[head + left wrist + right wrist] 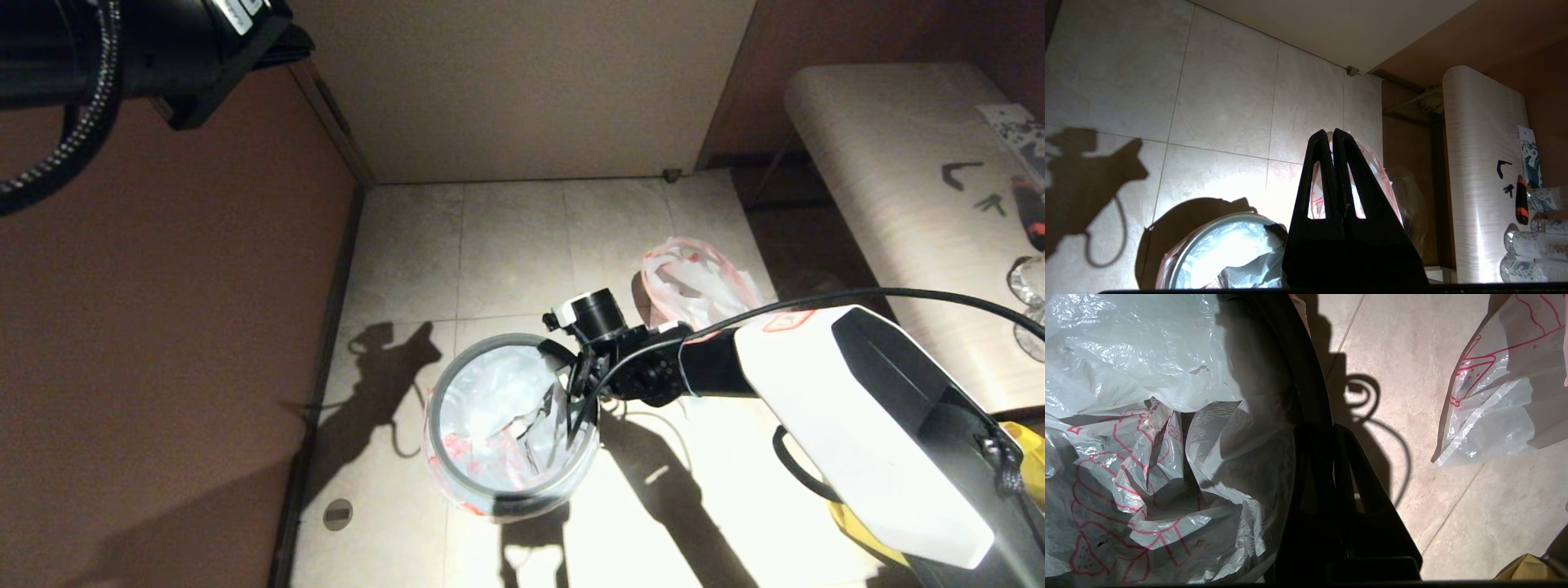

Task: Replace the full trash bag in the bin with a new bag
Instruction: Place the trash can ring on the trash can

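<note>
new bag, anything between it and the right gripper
Nothing visible. The right gripper, fingers shut, is at the bin rim, right against the new bag lining it. The full bag sits apart on the floor.

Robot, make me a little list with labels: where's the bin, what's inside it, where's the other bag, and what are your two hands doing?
bin: the bin stands on the tiled floor
inside: the new bag, wrinkled, lining it
other bag: the full trash bag on the floor behind the bin
right gripper: right gripper shut, at the bin's rim on the bag's edge
left gripper: left gripper shut, raised and idle
</note>
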